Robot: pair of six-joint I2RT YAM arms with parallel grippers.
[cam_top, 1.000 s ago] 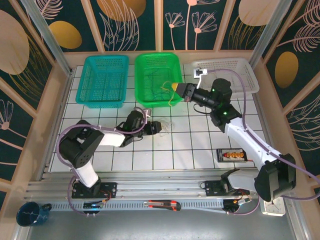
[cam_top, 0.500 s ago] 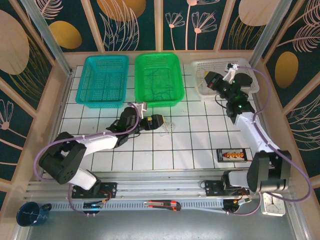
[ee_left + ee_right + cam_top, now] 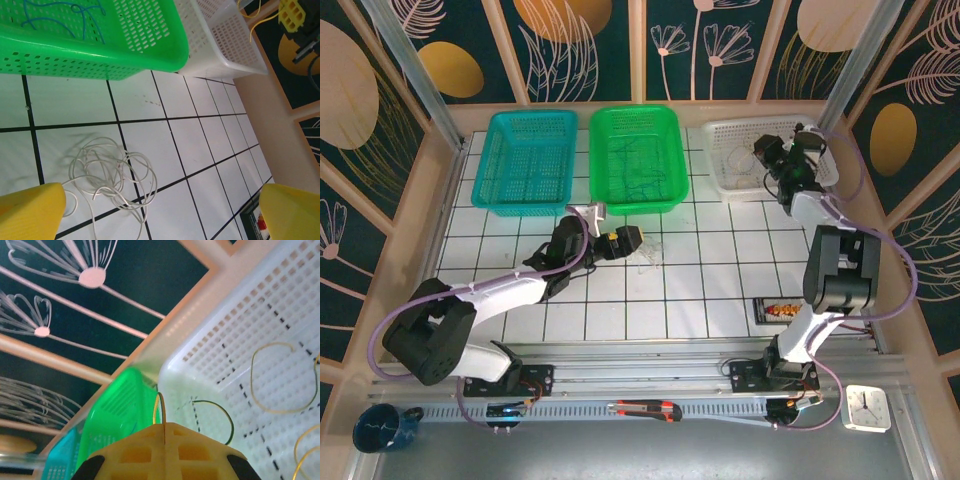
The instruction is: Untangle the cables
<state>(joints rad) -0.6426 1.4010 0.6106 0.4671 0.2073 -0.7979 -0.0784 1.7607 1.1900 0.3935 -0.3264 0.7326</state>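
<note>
White cable likely light, limp, springy, so take an outer loop; left tool spread beside it, right tool pinching yellow cable.

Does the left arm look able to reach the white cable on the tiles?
Probably yes: its open end effector hangs right beside the white cable, with nothing between them.
</note>
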